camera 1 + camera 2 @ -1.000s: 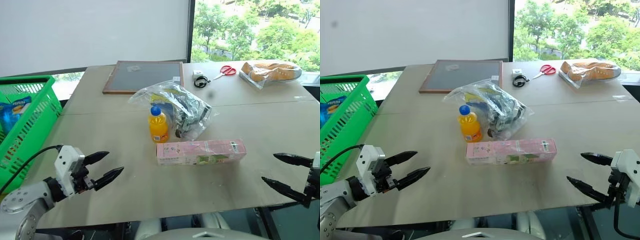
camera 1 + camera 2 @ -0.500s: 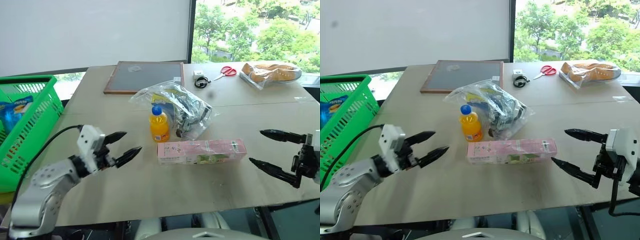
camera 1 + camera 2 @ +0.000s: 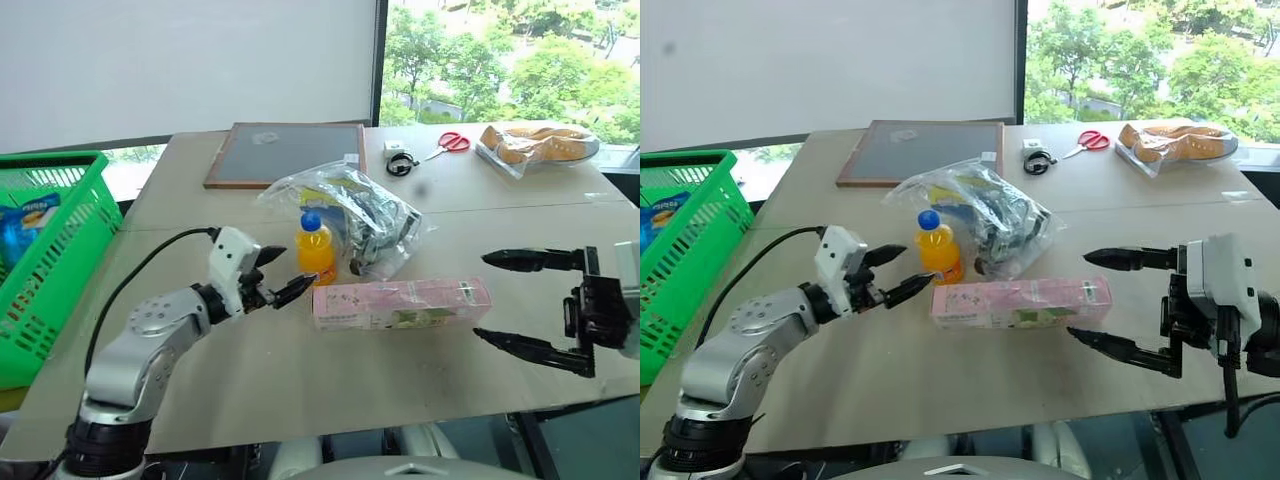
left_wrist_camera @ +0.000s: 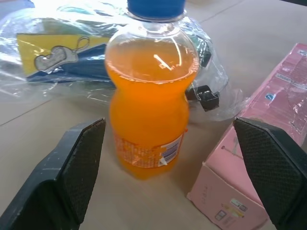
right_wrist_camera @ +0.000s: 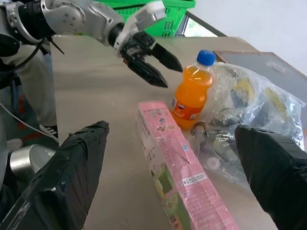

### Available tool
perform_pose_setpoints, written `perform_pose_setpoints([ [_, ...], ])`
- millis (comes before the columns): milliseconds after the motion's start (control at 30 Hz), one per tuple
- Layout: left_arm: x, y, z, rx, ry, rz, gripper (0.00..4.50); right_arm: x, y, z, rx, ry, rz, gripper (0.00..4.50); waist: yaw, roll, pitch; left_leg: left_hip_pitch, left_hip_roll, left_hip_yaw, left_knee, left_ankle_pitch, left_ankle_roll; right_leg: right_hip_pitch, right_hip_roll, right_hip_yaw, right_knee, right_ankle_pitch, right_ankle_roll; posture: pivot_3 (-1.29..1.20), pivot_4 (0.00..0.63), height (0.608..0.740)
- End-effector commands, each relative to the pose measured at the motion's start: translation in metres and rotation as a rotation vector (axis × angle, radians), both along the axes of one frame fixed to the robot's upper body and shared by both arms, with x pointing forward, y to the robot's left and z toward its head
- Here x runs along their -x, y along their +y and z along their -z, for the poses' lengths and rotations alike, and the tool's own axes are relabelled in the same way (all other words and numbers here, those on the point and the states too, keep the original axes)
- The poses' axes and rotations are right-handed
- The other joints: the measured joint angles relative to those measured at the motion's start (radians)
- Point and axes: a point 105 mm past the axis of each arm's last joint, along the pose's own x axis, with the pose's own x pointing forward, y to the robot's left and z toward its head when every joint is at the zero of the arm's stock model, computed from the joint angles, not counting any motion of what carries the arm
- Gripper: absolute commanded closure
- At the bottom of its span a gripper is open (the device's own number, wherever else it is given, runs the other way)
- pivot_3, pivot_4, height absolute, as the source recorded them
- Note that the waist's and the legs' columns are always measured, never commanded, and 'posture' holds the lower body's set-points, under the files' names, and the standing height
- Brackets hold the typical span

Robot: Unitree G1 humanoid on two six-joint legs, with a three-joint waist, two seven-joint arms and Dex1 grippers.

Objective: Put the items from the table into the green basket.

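Left wrist view: your left gripper (image 4: pixel 170 177) gapes wide, empty, framing the bottle (image 4: pixel 149 96) at centre; straddle its label squarely before closing.

My head stereo pair looking down across the table (image 3: pixel 300 390), left wrist close in to the left of the orange-juice bottle (image 4: pixel 148 103), right wrist facing left along the pink carton (image 5: pixel 180 179), all sharing both.

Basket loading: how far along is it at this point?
Done: the green basket already holds a blue packet.

In hand: nothing gripped. The left gripper is open, aimed at the orange-juice bottle. The right gripper is open beside the pink carton.

Left: bottle, carton and clear plastic bag all sit on the table.
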Motion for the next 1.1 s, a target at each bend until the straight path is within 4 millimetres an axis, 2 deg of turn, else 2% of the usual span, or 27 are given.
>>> perform_pose_setpoints([
  [33, -0.005, -0.004, -0.007, -0.005, -0.049, 0.010, 0.10, -0.003, 0.002, -0.003, -0.010, -0.009, 0.007, 0.00, 0.001, 0.000, 0.000, 0.000, 0.000, 0.000, 0.000, 0.000, 0.000, 0.000, 0.000, 0.000, 0.000, 0.000, 0.000, -0.16, 0.024, 0.740],
  [167, -0.016, -0.004, -0.006, -0.006, -0.063, -0.020, 0.10, -0.008, 0.000, -0.009, -0.048, -0.034, 0.031, 0.00, 0.004, 0.000, 0.000, 0.000, 0.000, 0.000, 0.000, 0.000, 0.000, 0.000, 0.000, 0.000, 0.000, 0.000, 0.000, -0.17, 0.021, 0.740],
  [300, -0.022, -0.010, -0.005, 0.006, -0.075, -0.017, 0.10, -0.004, 0.001, -0.016, -0.099, -0.035, 0.014, 0.00, 0.002, -0.001, -0.001, 0.000, 0.000, 0.000, 0.000, 0.000, 0.000, 0.000, 0.000, 0.000, 0.000, 0.000, 0.000, -0.17, 0.018, 0.740],
  [900, -0.047, -0.029, 0.007, 0.035, -0.100, 0.002, 0.10, 0.000, 0.010, -0.023, -0.129, -0.044, 0.020, 0.00, -0.008, -0.001, -0.001, -0.001, 0.000, 0.000, 0.001, 0.000, 0.000, 0.000, 0.001, 0.000, 0.000, 0.000, 0.000, -0.21, 0.023, 0.740],
  [967, -0.050, -0.032, 0.009, 0.046, -0.098, 0.008, 0.63, 0.000, 0.010, -0.022, -0.126, -0.044, 0.023, 0.00, -0.011, -0.001, -0.001, -0.001, 0.000, -0.001, 0.001, 0.000, 0.000, 0.000, 0.001, 0.000, 0.000, 0.000, 0.000, -0.21, 0.023, 0.740],
  [1033, -0.050, -0.033, 0.010, 0.047, -0.100, 0.013, 1.37, 0.000, 0.011, -0.021, -0.123, -0.042, 0.028, 0.00, -0.017, -0.001, -0.001, -0.001, 0.000, -0.001, 0.001, 0.000, 0.000, 0.000, 0.001, 0.000, 0.000, 0.000, 0.000, -0.22, 0.021, 0.740],
  [1067, -0.050, -0.033, 0.011, 0.046, -0.099, 0.015, 1.61, 0.001, 0.011, -0.021, -0.121, -0.041, 0.030, 0.00, -0.020, -0.001, -0.001, -0.001, 0.000, -0.001, 0.001, 0.000, 0.000, 0.000, 0.001, 0.000, 0.000, 0.000, 0.000, -0.22, 0.021, 0.740],
  [1100, -0.050, -0.033, 0.012, 0.045, -0.100, 0.016, 1.63, 0.001, 0.010, -0.020, -0.121, -0.040, 0.033, 0.00, -0.021, -0.001, -0.001, -0.001, 0.000, -0.001, 0.001, 0.000, 0.000, 0.000, 0.001, 0.000, 0.000, 0.000, 0.000, -0.23, 0.025, 0.740],
])
